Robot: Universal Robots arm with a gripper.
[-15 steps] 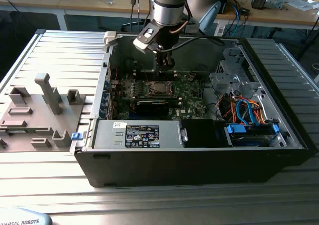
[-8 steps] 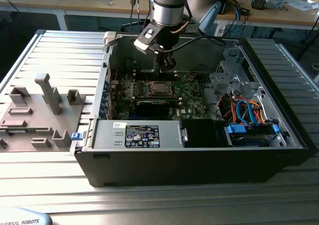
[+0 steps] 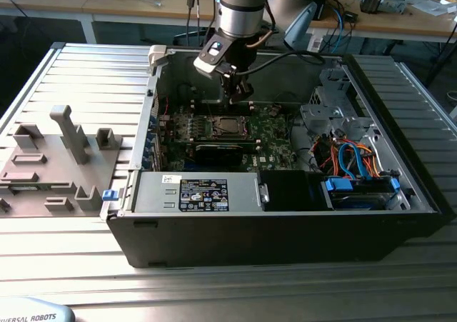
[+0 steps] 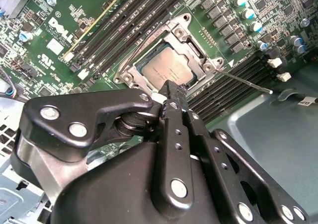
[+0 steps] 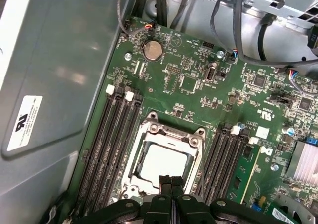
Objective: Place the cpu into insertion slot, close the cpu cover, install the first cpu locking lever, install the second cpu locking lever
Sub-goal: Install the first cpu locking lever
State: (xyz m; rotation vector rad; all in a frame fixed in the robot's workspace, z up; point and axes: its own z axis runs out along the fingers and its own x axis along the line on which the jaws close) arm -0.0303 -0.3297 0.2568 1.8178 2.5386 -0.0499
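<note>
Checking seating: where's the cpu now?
The cpu sits socketed on the board, framed by the cpu cover, between the memory slots, beside the claw, in both wrist views.

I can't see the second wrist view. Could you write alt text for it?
A black gripper, fingers together, points at the edge of a silvery cpu, which is framed by the cpu cover on a green board. A thin lever sticks out beside the cover.

The cpu [image 4: 165,67] has a dull silver-grey metal top; the cpu cover [image 5: 171,133] is brighter bare metal. The motherboard [image 5: 198,65] is glossy green lacquer. The gripper [image 4: 169,89] looks matt black with shiny screw heads. The case wall [image 5: 59,60] is smooth grey sheet metal.
</note>
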